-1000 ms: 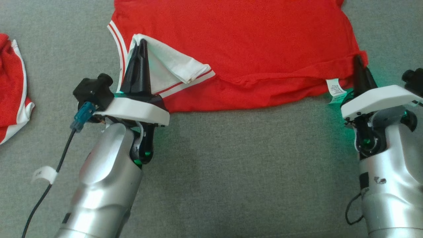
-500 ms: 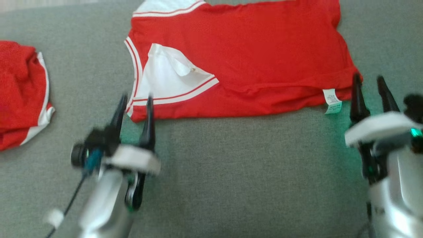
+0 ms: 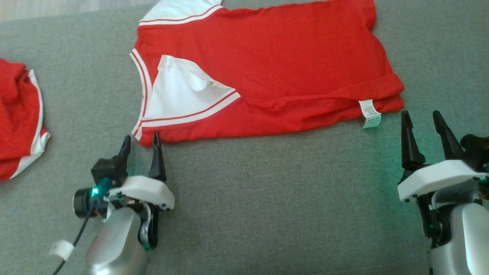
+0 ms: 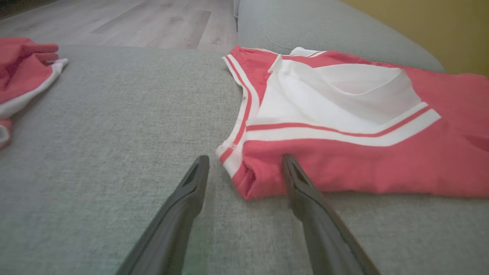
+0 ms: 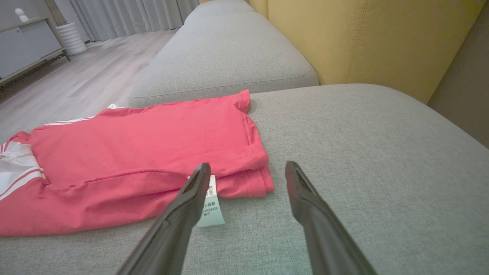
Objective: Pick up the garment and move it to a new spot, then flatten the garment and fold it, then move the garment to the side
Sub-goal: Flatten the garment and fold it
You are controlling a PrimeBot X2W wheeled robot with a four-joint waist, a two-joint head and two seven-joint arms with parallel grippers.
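My left claw and right claw stand spread, empty, beside the garment; it looks folded once, so further folding and the side move remain.

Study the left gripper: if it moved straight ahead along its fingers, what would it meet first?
The left gripper, jaws open, points at the near corner of the red garment. That folded edge would likely come first; in the left wrist view one fingertip seems at it, though depth is unclear.

Two red garments, two tools, one label.
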